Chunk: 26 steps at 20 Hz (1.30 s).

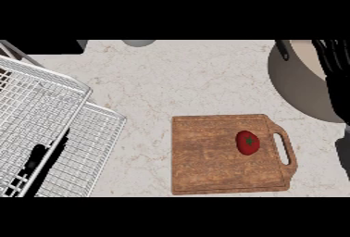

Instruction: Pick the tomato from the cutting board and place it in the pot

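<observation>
Your right hand (pixel 336 78) is only a dark shape at the right edge, above the cutting board (pixel 229 155), overlapping the pot (pixel 301 83); can't tell its finger state. Tomato (pixel 247 142) sits on the board near the handle slot. Pot is cut off at the edge.

One view only, from the robot's head, looking steeply down on the counter (pixel 178 78). Framing: cutting board (pixel 229 155) lower centre-right, its handle toward the right edge; wire rack (pixel 48 134) cut off by the left edge; pot (pixel 301 88) cut off by the upper right corner. Range: moderately near, the board filling roughly a third of the width. No second view to compare.
</observation>
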Tool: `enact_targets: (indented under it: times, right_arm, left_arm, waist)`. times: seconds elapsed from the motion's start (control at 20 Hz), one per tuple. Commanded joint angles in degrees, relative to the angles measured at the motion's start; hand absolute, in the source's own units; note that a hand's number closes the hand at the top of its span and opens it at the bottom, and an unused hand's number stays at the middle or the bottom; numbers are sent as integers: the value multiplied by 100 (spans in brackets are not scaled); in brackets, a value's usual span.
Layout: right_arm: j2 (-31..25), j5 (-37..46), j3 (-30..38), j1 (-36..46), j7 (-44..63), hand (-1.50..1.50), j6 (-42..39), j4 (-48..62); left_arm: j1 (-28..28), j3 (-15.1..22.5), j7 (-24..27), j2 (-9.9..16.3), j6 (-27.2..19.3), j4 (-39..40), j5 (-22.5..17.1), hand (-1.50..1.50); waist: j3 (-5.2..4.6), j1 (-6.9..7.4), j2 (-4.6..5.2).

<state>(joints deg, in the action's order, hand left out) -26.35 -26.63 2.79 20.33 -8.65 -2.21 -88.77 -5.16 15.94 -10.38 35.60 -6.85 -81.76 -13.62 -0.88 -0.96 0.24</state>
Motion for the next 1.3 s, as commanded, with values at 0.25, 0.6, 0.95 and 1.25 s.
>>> enact_targets:
  times: [0.25, 0.6, 0.95, 1.25]
  right_arm:
    - [-538, 318, 974, -663, -2408, 150, -883, -849]
    - [412, 1648, 1013, -2469, -4044, -150, 385, -193]
    - [525, 2422, 906, -3868, -4952, -150, 530, -969]
    - [-241, 4007, 511, -4508, -3534, -150, 848, -1426]
  left_arm:
    - [468, -950, 1495, -1509, -813, -850, -56, 0]
    - [309, -913, 1840, -2386, -671, -891, 479, 0]
    - [156, -1121, 2179, -3006, -365, -769, 1022, 0]
    - [498, -1315, 2075, -3086, -84, -618, 1159, 0]
  waist:
    - [114, -257, -191]
    - [112, -171, -60]
    - [83, -83, -64]
    - [53, -22, -24]
